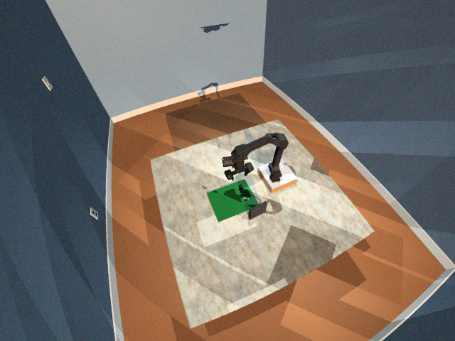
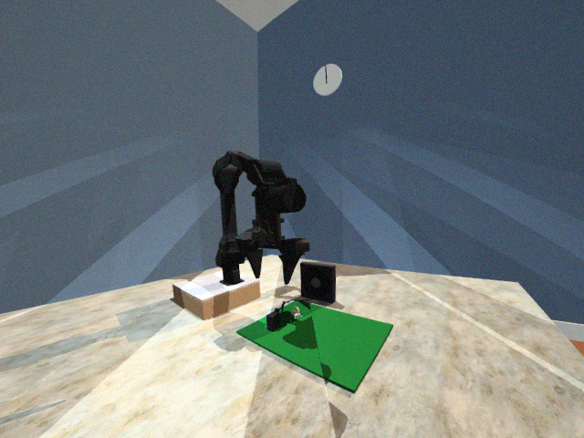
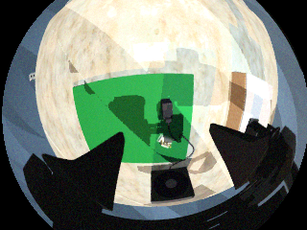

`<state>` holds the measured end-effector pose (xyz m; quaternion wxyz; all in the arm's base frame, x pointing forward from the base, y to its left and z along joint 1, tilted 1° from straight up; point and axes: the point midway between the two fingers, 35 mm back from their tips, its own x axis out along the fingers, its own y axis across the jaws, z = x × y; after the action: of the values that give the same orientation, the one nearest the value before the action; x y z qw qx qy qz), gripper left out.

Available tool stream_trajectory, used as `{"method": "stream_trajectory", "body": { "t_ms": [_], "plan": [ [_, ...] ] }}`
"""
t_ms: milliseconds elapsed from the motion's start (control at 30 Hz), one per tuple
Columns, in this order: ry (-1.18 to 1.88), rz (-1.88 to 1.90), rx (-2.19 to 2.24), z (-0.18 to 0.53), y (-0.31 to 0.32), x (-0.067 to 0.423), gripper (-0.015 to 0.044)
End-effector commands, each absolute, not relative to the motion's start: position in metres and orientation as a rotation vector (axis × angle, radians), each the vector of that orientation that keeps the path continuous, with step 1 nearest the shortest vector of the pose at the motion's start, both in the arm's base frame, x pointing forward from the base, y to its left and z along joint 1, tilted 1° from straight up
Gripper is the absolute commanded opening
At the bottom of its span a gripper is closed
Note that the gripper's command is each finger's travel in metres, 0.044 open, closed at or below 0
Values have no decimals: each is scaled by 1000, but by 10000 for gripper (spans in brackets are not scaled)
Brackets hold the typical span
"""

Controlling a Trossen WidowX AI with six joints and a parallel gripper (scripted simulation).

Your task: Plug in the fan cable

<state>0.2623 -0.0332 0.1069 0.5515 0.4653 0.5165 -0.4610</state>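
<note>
The hand (image 2: 272,276) hangs wide open and empty above the board (image 2: 339,349). The plug (image 3: 165,109) lies on the board at the wrist view's centre, apparently unseated. Next: descend and grasp it.

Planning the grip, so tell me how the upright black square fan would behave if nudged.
The black square fan stands on a thin edge beside the green board, so it would likely tip. Its thin black cable looks floppy and may tug it.
</note>
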Motion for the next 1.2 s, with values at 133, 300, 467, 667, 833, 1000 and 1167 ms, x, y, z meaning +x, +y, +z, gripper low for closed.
{"method": "stream_trajectory", "body": {
  "t_ms": [133,300,467,667,833,1000,1167],
  "plan": [
    [1249,-1098,1093,40,-33,255,440],
    [1249,-1098,1093,40,-33,255,440],
    [1249,-1098,1093,34,-33,255,440],
    [1249,-1098,1093,24,-33,256,440],
    [1249,-1098,1093,16,-33,256,440],
    [1249,-1098,1093,8,-33,256,440],
    [1249,-1098,1093,0,-33,256,440]
  ]
}}
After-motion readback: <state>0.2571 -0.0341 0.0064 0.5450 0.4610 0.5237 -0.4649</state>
